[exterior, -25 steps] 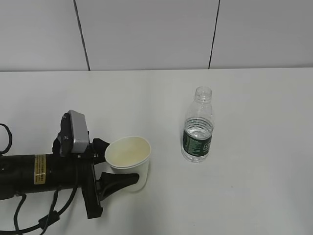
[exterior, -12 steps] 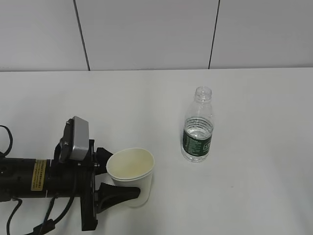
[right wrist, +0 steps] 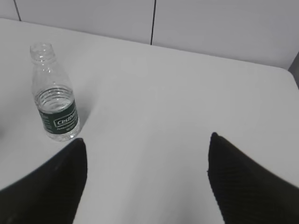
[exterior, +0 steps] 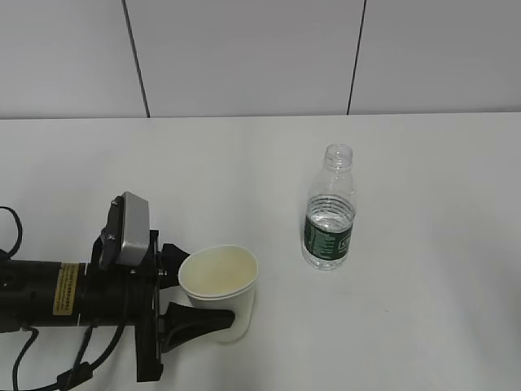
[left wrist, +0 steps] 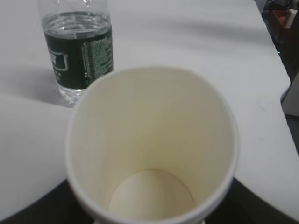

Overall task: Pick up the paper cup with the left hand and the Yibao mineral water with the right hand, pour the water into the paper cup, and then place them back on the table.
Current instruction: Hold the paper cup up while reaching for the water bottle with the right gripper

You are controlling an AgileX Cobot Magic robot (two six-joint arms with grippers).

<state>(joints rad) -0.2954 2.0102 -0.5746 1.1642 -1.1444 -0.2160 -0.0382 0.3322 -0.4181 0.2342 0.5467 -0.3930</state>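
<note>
Water has not been poured: we see the paper cup dry and empty inside, so we judge the task to be at its first step, the pick-ups. Taking the Yibao mineral water as our landmark, the cup sits well to its left and nearer the camera, with the left hand closed around the cup's lower wall, one finger on the far side and one on the near side. Whether the cup's base rests on the table or hangs just above it we cannot tell from this slant. The bottle stands upright, uncapped and untouched, part full. Our right hand hovers well off to the bottle's right, jaws spread wide with nothing between them; it is out of sight in the exterior view. Next, we think, the right hand must travel to the bottle, straddle its ribbed body near the green label and close firmly before lifting.
</note>
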